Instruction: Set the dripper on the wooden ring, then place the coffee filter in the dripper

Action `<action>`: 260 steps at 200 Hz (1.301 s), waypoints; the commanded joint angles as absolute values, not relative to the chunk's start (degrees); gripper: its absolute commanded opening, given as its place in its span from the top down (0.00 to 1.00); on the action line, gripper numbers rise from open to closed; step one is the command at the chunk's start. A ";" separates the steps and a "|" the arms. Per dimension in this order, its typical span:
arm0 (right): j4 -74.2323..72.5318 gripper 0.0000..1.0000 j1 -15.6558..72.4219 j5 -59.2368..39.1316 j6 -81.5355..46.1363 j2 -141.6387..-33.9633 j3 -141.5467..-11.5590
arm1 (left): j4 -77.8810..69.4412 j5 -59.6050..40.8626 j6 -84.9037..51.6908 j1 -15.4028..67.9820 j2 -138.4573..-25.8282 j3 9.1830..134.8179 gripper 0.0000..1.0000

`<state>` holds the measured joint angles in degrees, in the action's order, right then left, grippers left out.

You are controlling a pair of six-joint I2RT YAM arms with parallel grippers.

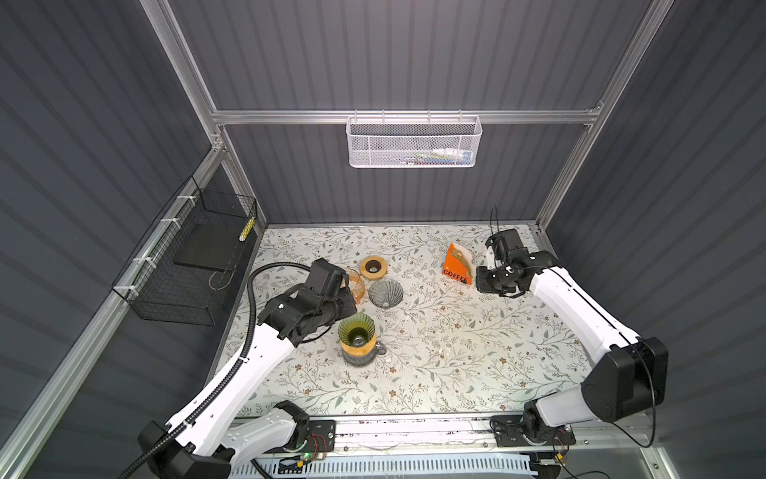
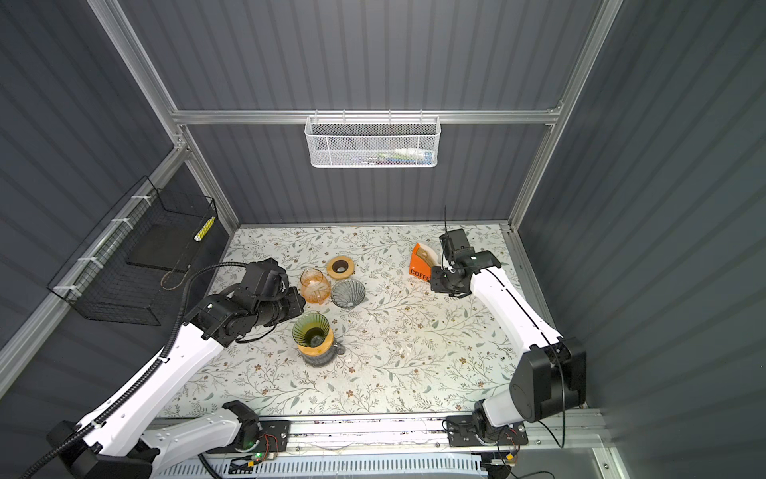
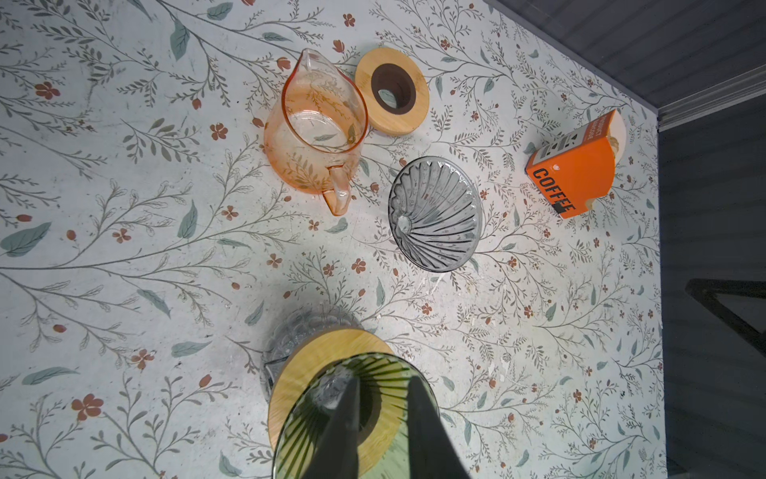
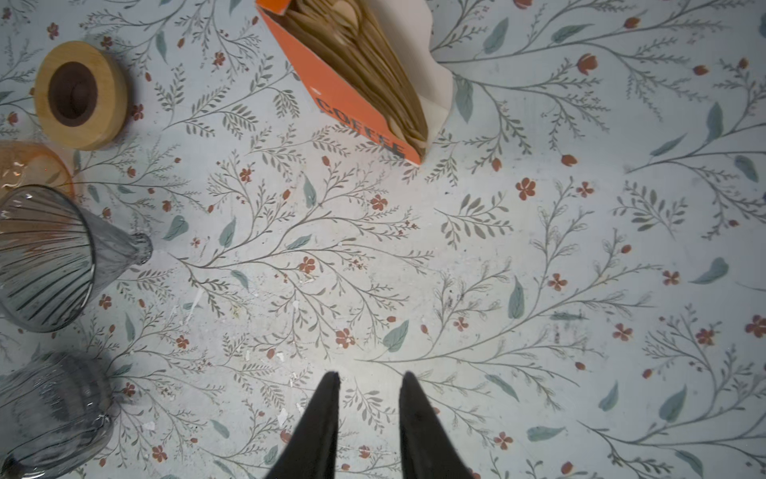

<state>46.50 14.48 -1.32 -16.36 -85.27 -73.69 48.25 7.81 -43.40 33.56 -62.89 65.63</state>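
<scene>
The coffee filters (image 4: 373, 62) are brown papers standing in an open orange "COFFEE" box (image 1: 456, 267) (image 2: 419, 265) at the back right of the table. The green ribbed dripper (image 1: 356, 329) (image 2: 311, 329) (image 3: 298, 423) sits on a wooden collar atop a grey glass carafe (image 1: 358, 358). My left gripper (image 3: 383, 383) (image 1: 350, 305) hovers over the dripper's rim, open by a narrow gap with nothing between its fingers. My right gripper (image 4: 369, 377) (image 1: 483, 286) is open and empty above bare table, a short way from the box.
A grey dripper (image 1: 385, 292) (image 3: 435, 215) stands upright mid-table. Next to it are an orange glass pitcher (image 1: 357, 286) (image 3: 315, 137) and a loose wooden ring (image 1: 374, 266) (image 4: 78, 94). A black wire basket (image 1: 186, 265) hangs on the left wall, a white one (image 1: 414, 141) at the back.
</scene>
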 commanded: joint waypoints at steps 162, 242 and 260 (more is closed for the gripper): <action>36.91 0.77 8.44 -3.16 -11.25 -108.81 -83.05 | 45.79 6.72 -41.32 33.75 -70.49 68.66 0.78; 37.89 0.77 8.44 -4.20 -10.61 -113.63 -87.99 | 46.05 7.44 -41.17 33.75 -72.07 69.63 0.79; 38.10 0.77 8.44 -5.07 -10.63 -114.20 -88.49 | 45.92 7.49 -41.28 33.75 -71.92 69.52 0.78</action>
<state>36.91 8.67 -3.75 -11.31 -113.08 -86.59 45.69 6.90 -42.37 33.56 -71.90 67.90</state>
